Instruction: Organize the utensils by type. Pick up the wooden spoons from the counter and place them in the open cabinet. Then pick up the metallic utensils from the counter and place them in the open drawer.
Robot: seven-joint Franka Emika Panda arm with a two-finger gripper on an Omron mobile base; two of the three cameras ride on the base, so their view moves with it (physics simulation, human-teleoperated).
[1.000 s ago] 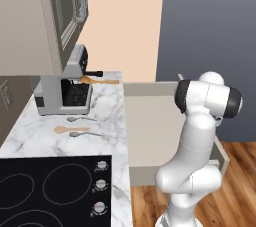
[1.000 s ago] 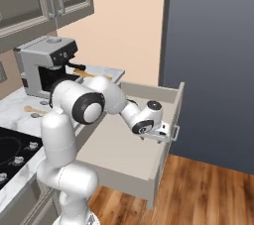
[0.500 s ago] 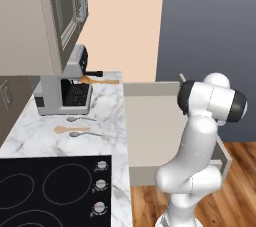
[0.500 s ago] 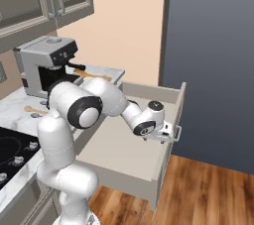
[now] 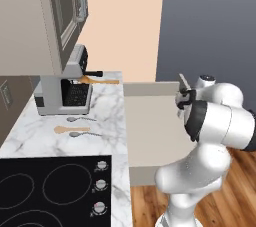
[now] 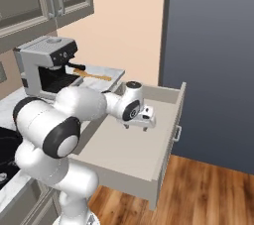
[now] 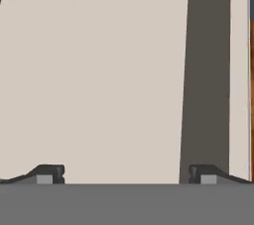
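My gripper (image 6: 143, 125) hangs open over the open drawer (image 6: 119, 152), above its pale floor, with nothing between the fingertips (image 7: 49, 173). From the left base view the gripper (image 5: 183, 107) sits over the far right part of the drawer (image 5: 150, 126). One wooden spoon (image 5: 99, 80) lies on the counter (image 5: 30, 133) behind the coffee machine, also seen as a wooden spoon (image 6: 92, 75) from the right. A second wooden spoon (image 5: 66, 129) lies in front of the machine between two small metallic spoons (image 5: 80, 119) (image 5: 83, 134). The wall cabinet (image 5: 60, 16) hangs above.
A grey coffee machine (image 5: 62, 88) stands at the back of the counter. A black cooktop (image 5: 45, 191) with knobs occupies the near left. The drawer's side wall (image 7: 206, 70) shows as a dark band. A dark wall panel (image 6: 213, 60) rises behind the drawer.
The hand has shifted a little across the drawer toward the counter side, and the elbow has dropped. The spoons on the counter lie where they were.
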